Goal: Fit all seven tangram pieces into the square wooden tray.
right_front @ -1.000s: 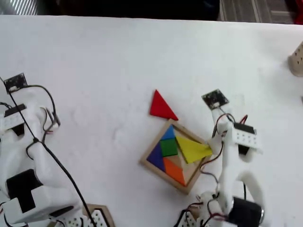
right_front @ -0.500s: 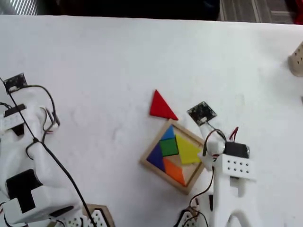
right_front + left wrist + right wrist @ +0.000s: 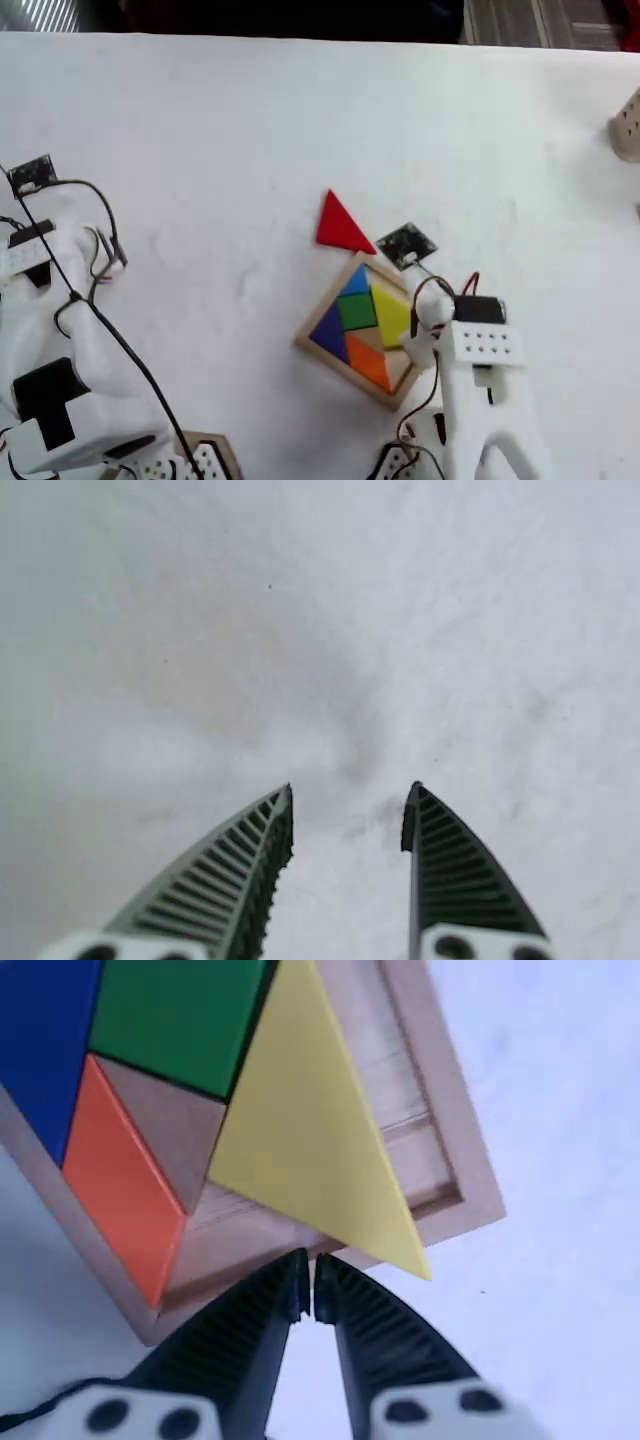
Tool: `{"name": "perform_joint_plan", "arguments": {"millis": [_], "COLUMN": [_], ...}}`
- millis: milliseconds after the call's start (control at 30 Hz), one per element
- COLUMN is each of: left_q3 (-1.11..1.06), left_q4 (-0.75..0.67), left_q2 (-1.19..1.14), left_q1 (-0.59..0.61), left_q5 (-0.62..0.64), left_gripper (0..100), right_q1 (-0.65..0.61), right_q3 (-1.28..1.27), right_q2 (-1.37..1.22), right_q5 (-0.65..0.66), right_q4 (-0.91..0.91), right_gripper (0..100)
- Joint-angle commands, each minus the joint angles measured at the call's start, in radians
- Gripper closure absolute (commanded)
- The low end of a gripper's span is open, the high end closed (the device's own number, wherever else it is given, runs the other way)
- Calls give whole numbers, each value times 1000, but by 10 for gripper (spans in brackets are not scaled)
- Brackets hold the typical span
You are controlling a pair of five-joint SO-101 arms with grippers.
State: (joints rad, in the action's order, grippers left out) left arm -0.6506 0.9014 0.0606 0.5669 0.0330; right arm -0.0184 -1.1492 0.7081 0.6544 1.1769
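**Yellow piece is not flat yet**

The tray (image 3: 305,341) sits on the table (image 3: 200,150), turned like a diamond. A blue piece (image 3: 45,1040), a green piece (image 3: 175,1015) and an orange piece (image 3: 125,1190) lie flat inside it. The yellow triangle (image 3: 300,1150) is in the tray too, but one corner sticks out over the rim. I think it is tilted and has not dropped in. The right gripper (image 3: 308,1295) is right up against that triangle's edge, with its jaws together and nothing between them. The left gripper (image 3: 347,805) hangs over bare table, well apart from the tray, with its jaws apart and empty. The red triangle (image 3: 338,226) lies on the table just beside the tray's far corner, not in yet.

A push that is too hard could slide the whole tray into the red triangle. The thin tips could also slip over the yellow edge. If the yellow triangle ends up crooked, the red one may have no room.
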Motion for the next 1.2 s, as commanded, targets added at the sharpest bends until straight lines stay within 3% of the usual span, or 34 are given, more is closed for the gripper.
{"name": "perform_joint_plan", "arguments": {"millis": [0, 433, 1033, 1167], "left_q3": [8, 8, 8, 8], "left_q4": [-17, -17, -17, -17], "left_q2": [4, 4, 4, 4], "left_q1": [-7, -7, -7, -7], "left_q5": [-12, -12, -14, -14], "left_gripper": [812, 812, 812, 812], "right_q1": [-48, -110, -133, -213], "right_q3": [8, 25, 92, 34], "right_q2": [-110, -142, -150, -151], "right_q5": [-3, -92, -143, -153], "right_q4": [-54, -166, -145, -176], "right_gripper": [981, 981, 979, 980]}}
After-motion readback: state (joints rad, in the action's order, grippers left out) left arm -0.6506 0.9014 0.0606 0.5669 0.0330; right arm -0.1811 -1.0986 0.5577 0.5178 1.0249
